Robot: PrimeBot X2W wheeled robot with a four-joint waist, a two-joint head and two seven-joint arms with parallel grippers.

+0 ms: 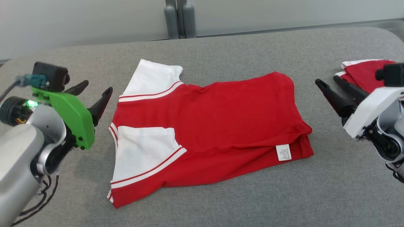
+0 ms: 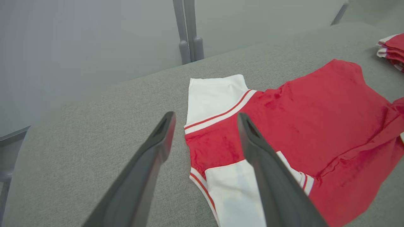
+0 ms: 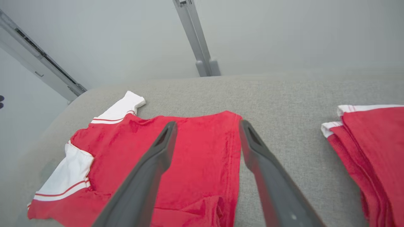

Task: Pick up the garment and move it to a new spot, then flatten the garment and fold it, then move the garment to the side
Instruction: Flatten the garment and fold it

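Garment (image 1: pixel 221 119), a red shirt with white sleeves, is seen lying folded near the middle of the grey desk (image 1: pixel 221 205). Its length is laid across the head view. The 2 sleeves are turned toward the robot's left: the far sleeve (image 1: pixel 151 78) is laid flat, pointing away from the robot, and the near sleeve (image 1: pixel 142 151) is folded over the red body. Each sleeve is edged with red and white stripes. A small white label (image 1: pixel 283 152) is shown at the near right corner, where the layered hem is slightly rumpled.

The left tool (image 1: pixel 97 86) is held just beside the sleeve end of the shirt, above the desk. Its 2 dark fingers are spread apart and nothing is held between them. The right tool (image 1: pixel 326 79) is held off the hem end, well clear of the cloth, likewise spread wide and empty.

A stack of folded red-and-white clothes (image 1: pixel 363 74) is placed at the far right of the desk, behind the right tool. 2 grey posts (image 1: pixel 178 19) are seen beyond the far edge.
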